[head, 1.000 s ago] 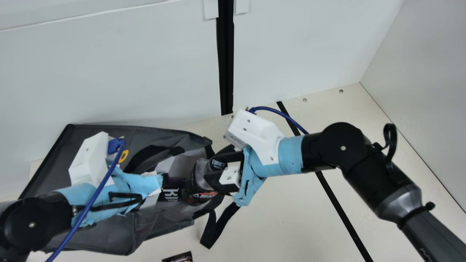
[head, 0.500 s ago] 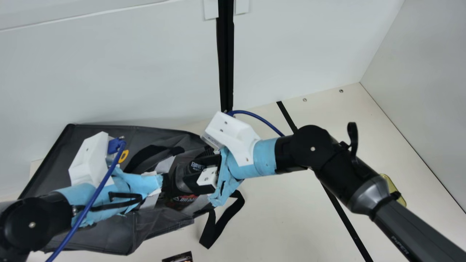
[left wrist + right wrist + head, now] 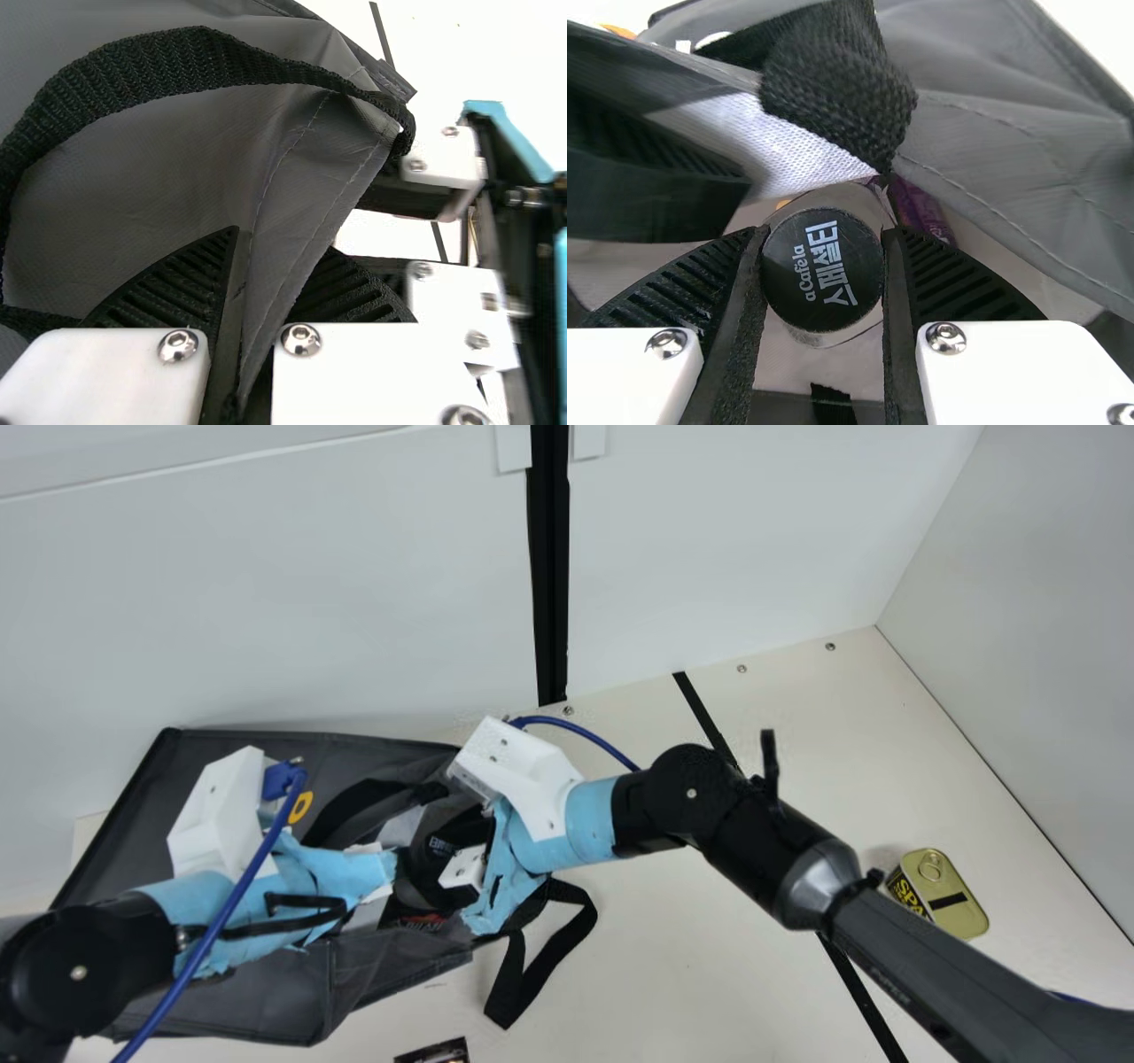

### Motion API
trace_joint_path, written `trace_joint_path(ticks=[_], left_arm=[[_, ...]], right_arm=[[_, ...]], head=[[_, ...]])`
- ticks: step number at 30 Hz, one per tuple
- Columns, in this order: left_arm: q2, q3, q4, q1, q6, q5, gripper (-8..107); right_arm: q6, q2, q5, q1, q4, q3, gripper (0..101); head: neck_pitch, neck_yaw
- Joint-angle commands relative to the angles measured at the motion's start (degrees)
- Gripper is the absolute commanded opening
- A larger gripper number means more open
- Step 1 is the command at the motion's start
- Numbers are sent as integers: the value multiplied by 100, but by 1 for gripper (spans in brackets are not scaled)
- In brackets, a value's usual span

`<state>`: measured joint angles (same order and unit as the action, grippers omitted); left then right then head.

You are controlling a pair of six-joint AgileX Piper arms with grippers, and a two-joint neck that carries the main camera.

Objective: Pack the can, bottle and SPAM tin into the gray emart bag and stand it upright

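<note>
R gripper (image 3: 443,855) farther L, cap-wide on btl (image 3: 822,270)

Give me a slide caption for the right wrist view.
The right gripper clasps the black-capped bottle at the gray bag's mouth.

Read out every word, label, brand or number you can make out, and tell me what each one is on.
"aCaféla": the black bottle cap.
"스페셜티": the same cap.
"SPA": the side of the SPAM tin, the rest out of sight.
Too small or covered to read: the red print at the opening of the gray bag, and the print on the right arm.
</note>
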<state>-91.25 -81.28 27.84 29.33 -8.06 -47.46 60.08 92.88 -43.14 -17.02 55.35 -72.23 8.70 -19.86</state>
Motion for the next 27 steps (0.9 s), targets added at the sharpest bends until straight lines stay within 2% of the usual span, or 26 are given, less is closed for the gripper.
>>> trace_joint_path(ticks=[1,13,27], left_arm=[[0,0,0,0,0,0,-8],[0,0,0,0,0,0,-8],[0,0,0,0,0,0,-8]], right_arm=[[9,71,36,-30,13,-21,0],[-20,435,235,-218,94,-158,0],[-102,548,189,-242,25,-303,47]], head=[[130,-14],[130,-14],[130,-14]])
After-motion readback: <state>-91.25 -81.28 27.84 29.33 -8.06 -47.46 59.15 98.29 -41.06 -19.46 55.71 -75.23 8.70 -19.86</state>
